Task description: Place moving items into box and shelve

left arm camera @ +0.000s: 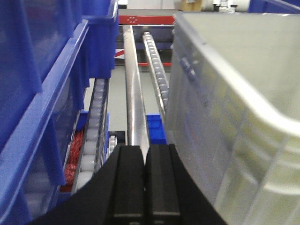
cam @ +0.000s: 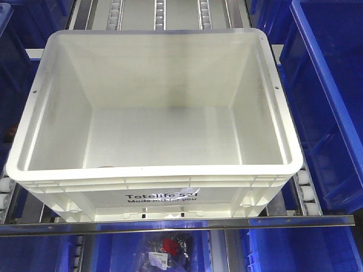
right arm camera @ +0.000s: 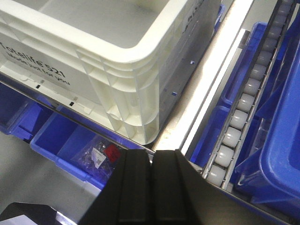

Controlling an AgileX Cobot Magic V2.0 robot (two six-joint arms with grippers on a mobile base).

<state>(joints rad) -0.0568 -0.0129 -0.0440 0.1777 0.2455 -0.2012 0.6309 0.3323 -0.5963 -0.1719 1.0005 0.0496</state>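
One white box (cam: 156, 170) fills my front view, sitting on the shelf's roller rails (cam: 159, 12), blue bins (cam: 332, 96) alongside; by my left wrist camera, the left gripper (left arm camera: 145, 180) has jaws pressed together beside the box's wall; right gripper (right arm camera: 152, 187), jaws together, hangs near its front corner.

The large white rectangular plastic crate (cam: 156, 173) looked smooth and faintly glossy inside, with grey scuffs on its floor and ribbed outer walls bearing matt black print. Beside it, the blue plastic bins (cam: 329, 102) shone, slightly translucent. Under the crate ran brushed, reflective metal rails (cam: 176, 225) and pale plastic rollers (right arm camera: 239, 119). Both black grippers (left arm camera: 145, 183) (right arm camera: 151, 187) appeared matt, smooth plastic.
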